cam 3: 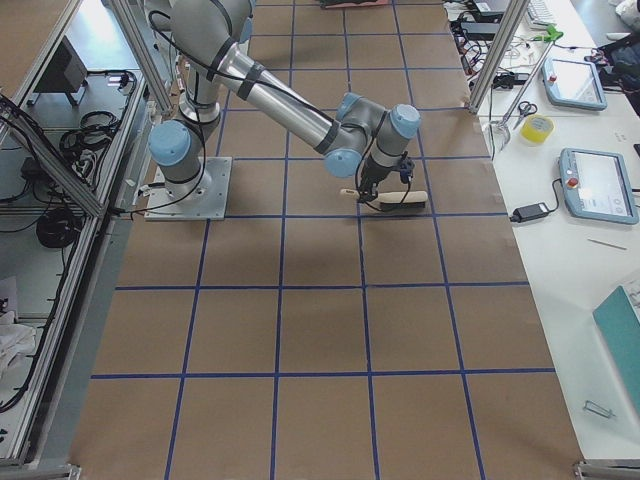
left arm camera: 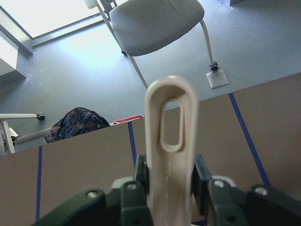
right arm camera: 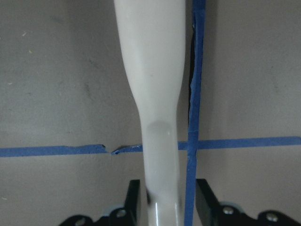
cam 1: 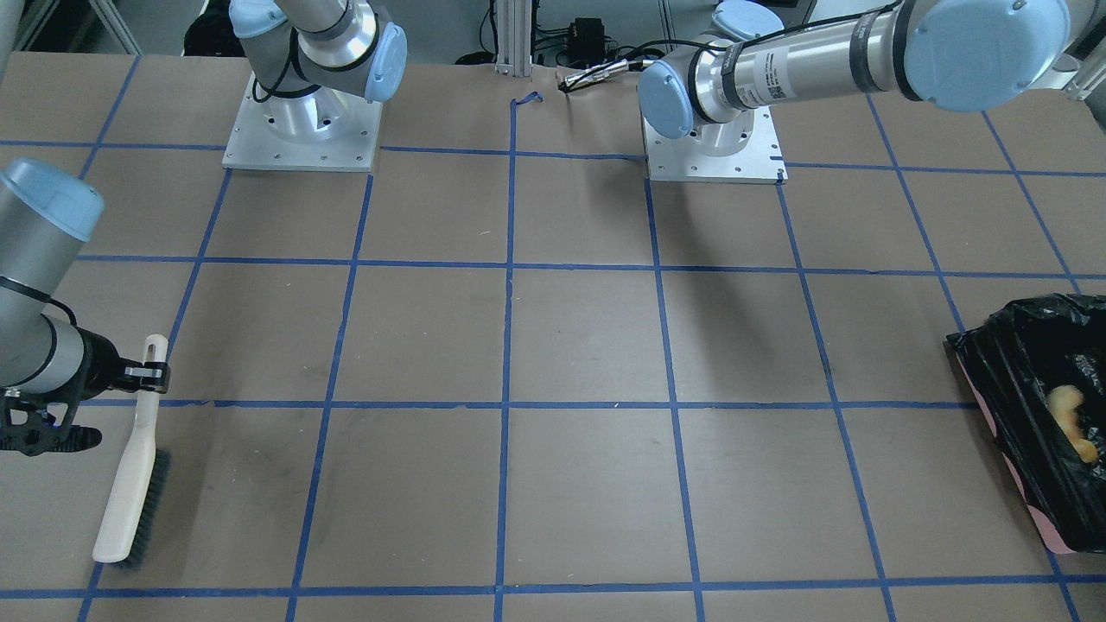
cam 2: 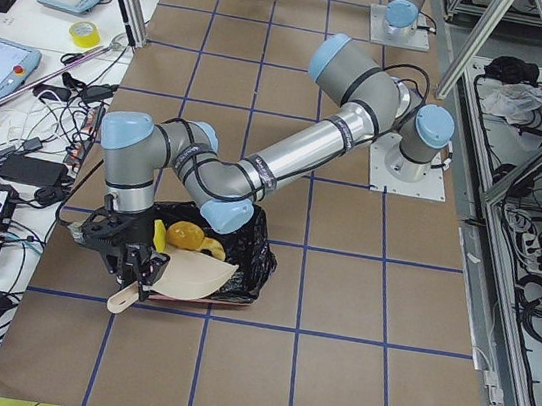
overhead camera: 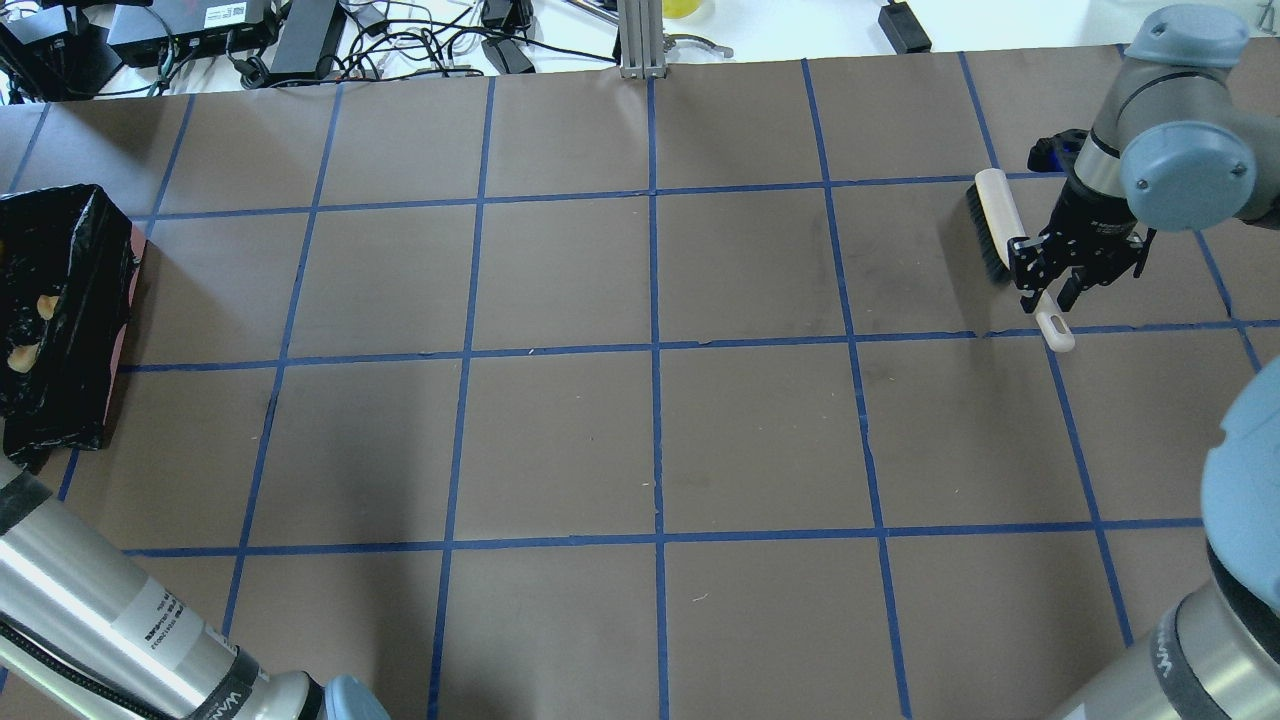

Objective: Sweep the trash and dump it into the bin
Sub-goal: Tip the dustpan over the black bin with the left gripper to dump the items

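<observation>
The bin [cam 2: 260, 252], lined with a black bag, sits at the table's left end; it also shows in the overhead view [overhead camera: 60, 400] and the front view [cam 1: 1015, 406]. Trash lies in it: a tan croissant [cam 1: 1065, 401], a golden-brown lump [cam 2: 186, 236] and a yellow sponge piece [cam 2: 158, 236]. My left gripper [left arm camera: 169, 174] is shut on the handle of a beige dustpan [cam 2: 195, 275] and holds it tilted over the bin. My right gripper [overhead camera: 1047, 298] is open, with its jaws on either side of the handle of a brush [overhead camera: 995, 215] that lies on the table.
The brown table [overhead camera: 650, 440] is marked with a blue tape grid. My left forearm [overhead camera: 110, 610] crosses the near left corner. Both arm bases [cam 1: 302, 130] stand at the robot's side. Cables and boxes [overhead camera: 250, 30] lie beyond the far edge.
</observation>
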You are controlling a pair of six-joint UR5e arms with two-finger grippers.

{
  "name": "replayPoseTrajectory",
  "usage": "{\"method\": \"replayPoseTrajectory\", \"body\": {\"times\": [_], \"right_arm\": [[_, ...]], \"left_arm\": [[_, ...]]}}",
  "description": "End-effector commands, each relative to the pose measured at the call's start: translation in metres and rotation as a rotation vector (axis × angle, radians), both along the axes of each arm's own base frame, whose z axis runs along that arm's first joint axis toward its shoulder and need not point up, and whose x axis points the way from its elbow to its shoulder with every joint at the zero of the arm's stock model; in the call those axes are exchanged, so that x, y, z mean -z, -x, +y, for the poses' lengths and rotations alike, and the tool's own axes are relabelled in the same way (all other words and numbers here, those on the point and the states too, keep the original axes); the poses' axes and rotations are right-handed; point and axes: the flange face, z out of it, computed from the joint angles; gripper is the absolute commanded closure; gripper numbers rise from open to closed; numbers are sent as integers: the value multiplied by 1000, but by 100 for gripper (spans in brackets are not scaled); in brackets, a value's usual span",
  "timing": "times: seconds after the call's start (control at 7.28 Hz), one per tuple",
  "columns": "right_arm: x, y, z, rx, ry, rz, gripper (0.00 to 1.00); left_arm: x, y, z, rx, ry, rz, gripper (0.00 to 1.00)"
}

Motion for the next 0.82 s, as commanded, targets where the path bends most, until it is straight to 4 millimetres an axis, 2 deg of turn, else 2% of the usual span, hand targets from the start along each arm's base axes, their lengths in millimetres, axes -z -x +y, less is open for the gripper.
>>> {"method": "replayPoseTrajectory", "body": {"times": [0.0,0.14,0.27,0.41,0.55,0.69], "right_arm": [[-4,-1,-1,1,10,-7,11],[-9,-2,-1,1,17,-6,1],[-18,-2,0,0,26,-3,1],[-44,-6,8,-4,44,5,0],[-84,-12,17,-6,93,17,0],[-125,-17,25,-8,119,28,0]], "left_arm": [[7,11,6,112,42,-132,100],[35,14,9,139,73,-197,100],[39,18,13,168,80,-247,100],[21,19,15,171,88,-264,100],[3,22,16,174,56,-232,100],[-27,26,21,176,28,-204,100]]}}
